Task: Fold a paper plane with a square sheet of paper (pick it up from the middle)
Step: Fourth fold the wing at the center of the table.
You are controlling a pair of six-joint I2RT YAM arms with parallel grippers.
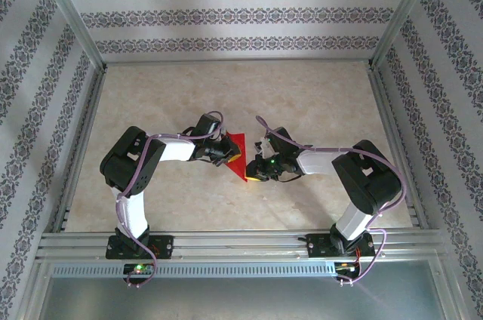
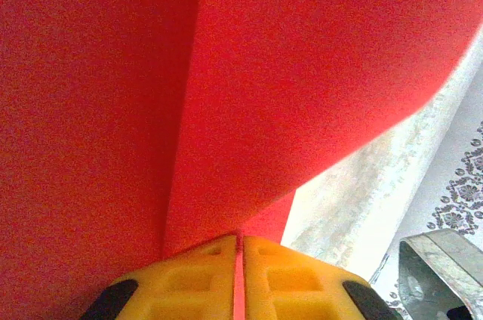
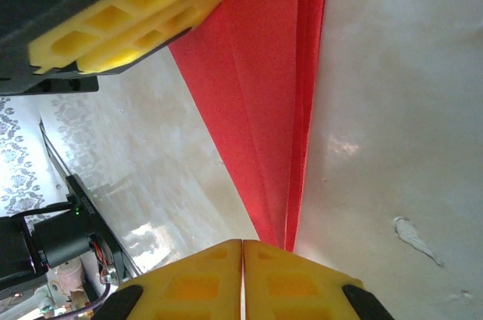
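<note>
The red sheet of paper [image 1: 238, 150] is folded into layers that taper to a sharp tip and stands on edge between the two arms at mid-table. My left gripper [image 1: 226, 152] is shut on it; in the left wrist view a thin red strip runs between the yellow fingers [image 2: 196, 275] at the gripper's [image 2: 241, 241] closed seam, and the paper [image 2: 302, 71] spreads above. My right gripper [image 1: 254, 177] sits at the paper's near tip. In the right wrist view its jaws [image 3: 242, 244] are shut, and the paper's [image 3: 264, 109] tip slips behind the right finger [image 3: 302, 282], not into the seam.
The pale marbled table [image 1: 302, 101] is boxed in by aluminium rails [image 1: 241, 241] and patterned walls. The left gripper's yellow fingers [image 3: 151, 10] sit at the top of the right wrist view. A metal post [image 2: 438, 267] stands at the table's edge.
</note>
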